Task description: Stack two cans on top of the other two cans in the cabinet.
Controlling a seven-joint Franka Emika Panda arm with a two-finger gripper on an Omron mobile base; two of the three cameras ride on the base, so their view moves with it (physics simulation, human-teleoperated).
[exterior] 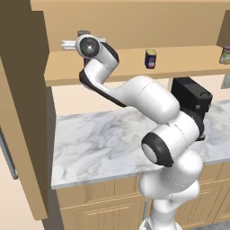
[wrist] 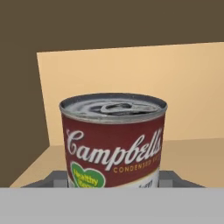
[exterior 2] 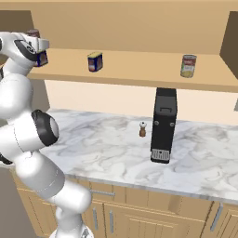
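The jaws are clamped on a tall red-and-white can (wrist: 113, 140) at the left end of the cabinet (exterior 2: 139, 69) shelf — it sits right above a short dark blue can (exterior 2: 42, 58). A second blue can (exterior 2: 95, 61) stands further right on the shelf, and another tall can (exterior 2: 188, 65) near the right end — well apart. A black appliance (exterior 2: 163, 124) stands on the marble tabletop (exterior 2: 102, 139).

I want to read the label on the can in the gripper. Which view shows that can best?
The hand view: the held can faces the lens, label and lid plain. In the left base view just its top peeks above the arm; in the right base view its top shows behind the hand.
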